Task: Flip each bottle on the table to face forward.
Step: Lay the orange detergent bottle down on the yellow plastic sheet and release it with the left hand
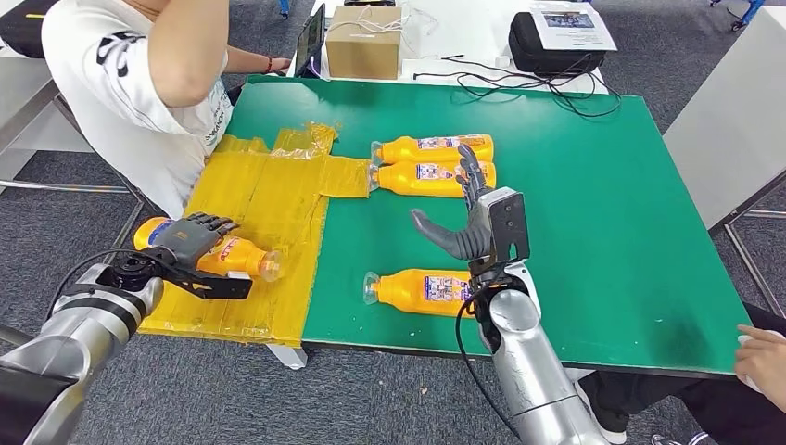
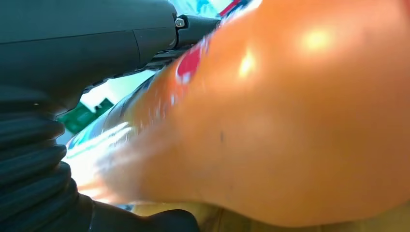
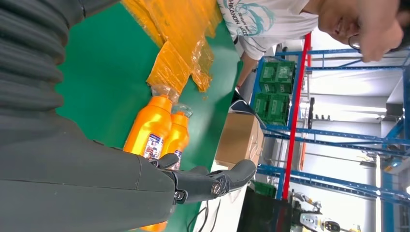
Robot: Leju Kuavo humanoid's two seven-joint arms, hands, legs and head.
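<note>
Several orange bottles with clear caps lie on the table. My left hand grips one orange bottle over the yellow taped area at the table's left edge; up close that bottle is a blurred orange mass against my left hand. Two bottles lie side by side on the green surface, the far bottle and the second bottle. A third bottle lies near the front edge. My right hand hovers open above the green surface between them, fingers spread. The pair of bottles lies beyond my right hand.
A person in a white shirt sits at the table's left rear. Another person's hand rests at the front right corner. A cardboard box, a black bag and cables lie behind the green table.
</note>
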